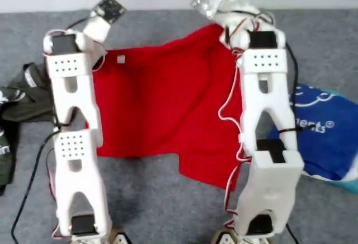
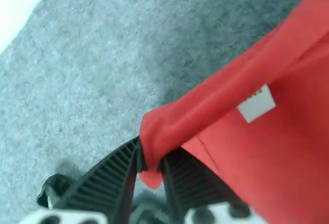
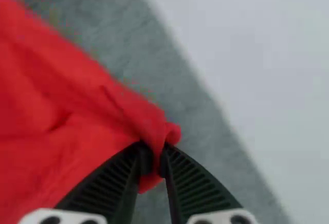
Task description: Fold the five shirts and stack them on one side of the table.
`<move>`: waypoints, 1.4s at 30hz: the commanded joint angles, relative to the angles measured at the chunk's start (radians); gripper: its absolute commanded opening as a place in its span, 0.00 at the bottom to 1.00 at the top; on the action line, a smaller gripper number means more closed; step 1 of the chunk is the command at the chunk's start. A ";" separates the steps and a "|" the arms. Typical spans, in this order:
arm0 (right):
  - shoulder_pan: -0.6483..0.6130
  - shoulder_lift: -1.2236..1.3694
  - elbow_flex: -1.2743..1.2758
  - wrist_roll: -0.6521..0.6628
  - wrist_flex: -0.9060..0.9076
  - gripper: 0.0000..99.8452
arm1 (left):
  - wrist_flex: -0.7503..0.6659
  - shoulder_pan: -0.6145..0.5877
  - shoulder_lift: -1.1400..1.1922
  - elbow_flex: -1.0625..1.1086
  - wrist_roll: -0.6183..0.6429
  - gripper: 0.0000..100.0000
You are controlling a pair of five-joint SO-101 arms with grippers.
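Corners of the red shirt [image 1: 162,98] are what I hold. My left end effector [image 2: 149,157] is pinched on a bunched far corner near the white tag [image 2: 256,103], and my right end effector [image 3: 152,154] is clamped on the other far corner. The shirt lies spread over the grey counter [image 1: 156,199] between my arms. A dark shirt [image 1: 22,98] lies crumpled beside my left arm, and a blue shirt [image 1: 324,137] lies beside my right.

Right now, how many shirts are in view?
3. The red shirt is spread in the middle. The dark shirt is bunched at the far left. The blue shirt is at the far right. Others may be hidden beneath these or out of frame.
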 commanded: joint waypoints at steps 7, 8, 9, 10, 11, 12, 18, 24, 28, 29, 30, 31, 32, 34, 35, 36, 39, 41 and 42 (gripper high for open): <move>0.016 -0.117 -0.028 -0.011 0.176 0.01 | 0.026 -0.023 -0.157 -0.047 -0.072 0.00; 0.019 -0.117 -0.028 -0.011 0.160 0.01 | 0.025 -0.020 -0.167 -0.047 -0.081 0.00; 0.024 -0.116 -0.028 -0.011 0.143 0.01 | 0.023 -0.017 -0.175 -0.047 -0.092 0.00; 0.027 -0.116 -0.028 -0.011 0.131 0.01 | 0.023 -0.012 -0.180 -0.047 -0.112 0.01; 0.028 -0.116 -0.028 -0.011 0.120 0.01 | 0.023 -0.008 -0.183 -0.047 -0.138 0.01; 0.028 -0.117 -0.028 -0.011 0.116 0.01 | 0.018 -0.006 -0.186 -0.048 -0.163 0.01; 0.028 -0.124 -0.028 -0.011 0.097 0.01 | -0.026 -0.011 -0.187 -0.048 -0.256 0.01; 0.074 -0.124 -0.028 -0.011 -0.050 0.01 | -0.035 -0.014 -0.186 -0.048 -0.276 0.01; 0.104 -0.125 -0.028 -0.009 -0.179 0.01 | -0.100 -0.023 -0.176 -0.047 -0.241 0.01; 0.107 -0.125 -0.028 -0.009 -0.205 0.01 | -0.130 -0.026 -0.170 -0.047 -0.219 0.01; 0.107 -0.125 -0.028 -0.008 -0.228 0.01 | -0.155 -0.031 -0.163 -0.047 -0.207 0.01; 0.107 -0.125 -0.028 -0.006 -0.246 0.01 | -0.173 -0.034 -0.153 -0.047 -0.204 0.01; 0.107 -0.125 -0.028 -0.006 -0.262 0.01 | -0.184 -0.034 -0.144 -0.047 -0.204 0.01; 0.102 -0.122 -0.028 -0.005 -0.283 0.01 | -0.195 -0.035 -0.124 -0.047 -0.203 0.01; 0.101 -0.119 -0.028 -0.005 -0.294 0.01 | -0.199 -0.035 -0.118 -0.051 -0.203 0.01; 0.101 -0.117 -0.028 -0.005 -0.308 0.01 | -0.218 -0.034 -0.114 -0.051 -0.203 0.01; 0.099 -0.116 -0.028 -0.005 -0.360 0.01 | -0.310 -0.034 -0.112 -0.053 -0.184 0.01; 0.099 -0.116 -0.028 -0.005 -0.374 0.01 | -0.348 -0.031 -0.112 -0.053 -0.176 0.01; 0.099 -0.114 -0.028 -0.005 -0.375 0.01 | -0.344 -0.028 -0.117 -0.053 -0.181 0.01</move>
